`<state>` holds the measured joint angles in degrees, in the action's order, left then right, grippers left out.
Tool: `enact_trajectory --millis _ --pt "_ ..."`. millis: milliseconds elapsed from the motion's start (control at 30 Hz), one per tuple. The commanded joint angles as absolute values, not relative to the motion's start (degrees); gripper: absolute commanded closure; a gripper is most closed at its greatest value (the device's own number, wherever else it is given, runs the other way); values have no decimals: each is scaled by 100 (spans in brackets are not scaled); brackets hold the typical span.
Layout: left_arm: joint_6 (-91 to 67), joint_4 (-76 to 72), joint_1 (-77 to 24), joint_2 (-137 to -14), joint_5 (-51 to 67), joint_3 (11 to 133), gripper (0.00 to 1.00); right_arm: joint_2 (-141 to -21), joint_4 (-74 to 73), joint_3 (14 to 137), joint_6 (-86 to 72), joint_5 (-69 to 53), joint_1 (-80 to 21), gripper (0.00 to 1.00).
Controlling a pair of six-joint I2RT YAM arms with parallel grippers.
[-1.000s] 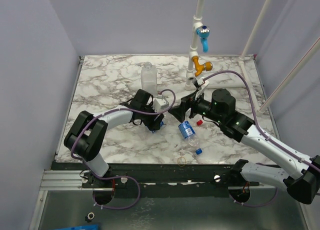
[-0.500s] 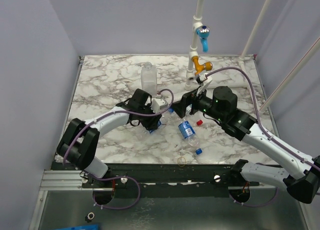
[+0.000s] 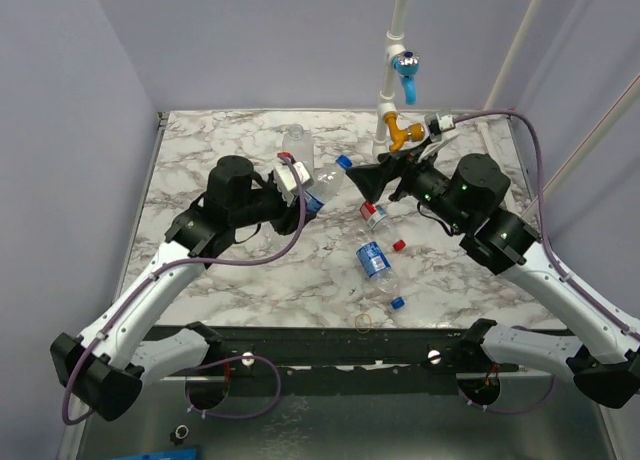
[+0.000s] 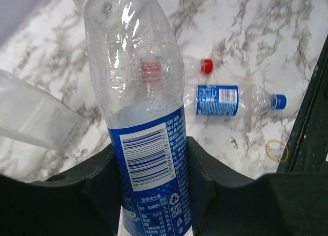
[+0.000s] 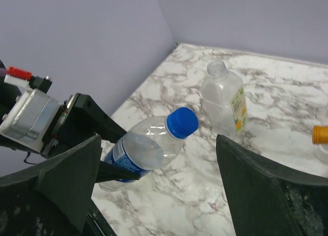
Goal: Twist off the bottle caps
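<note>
White marble-veined surface is seen whole only from above, where both arms are angled inward toward each other over its middle. A blue-labelled bottle is held clear of the surface by the left jaws, which are clamped around its labelled lower body. In the left wrist view the barcode and label are shown pinched between the two dark fingers, but the bottle's top is cut off there. That top is supplied by the right wrist view: the bottle is tilted, and its blue cap is pointed toward the right jaws, which are spread wide and grip nothing. The cap is seen in the gap between them, slightly ahead, touched by neither. A wider clear bottle, uncapped, stands upright behind it.

A second blue-labelled bottle lies on its side toward the front edge, with another blue cap screwed on. Just beyond it a red-labelled bottle lies with a red cap at its end. A yellowish rubber band is seen nearest the edge.
</note>
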<state>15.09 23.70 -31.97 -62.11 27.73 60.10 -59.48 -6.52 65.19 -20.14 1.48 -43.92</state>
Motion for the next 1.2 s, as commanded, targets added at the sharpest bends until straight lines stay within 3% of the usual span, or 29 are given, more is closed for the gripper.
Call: enact_trajectory --millis 0,433,700,867,1100,1133,1167 --pt "1615 1827 -3217 -5763 2976 6259 89 -6110 -685 7318 -2289 288 -4417 6" --pt "1626 1197 -3217 -5415 2936 6441 89 -6955 -540 8109 -3043 -353 -4418 11" --pt "1534 1090 -3226 -5457 3001 6429 89 -7289 -127 8168 -3210 -773 -4418 20" --pt "1542 1079 -3226 -5497 3033 6407 88 -7502 26 8260 -3252 -941 -4421 41" --pt "1449 1073 -3228 -5502 3148 6314 84 -7543 294 8127 -3216 -1133 -4421 85" --pt "1398 1079 -3234 -5502 3164 6296 75 -7537 307 8107 -3181 -1170 -4421 87" --pt "1289 1081 -3234 -5502 3156 6289 48 -7516 318 8082 -3113 -1227 -4420 88"
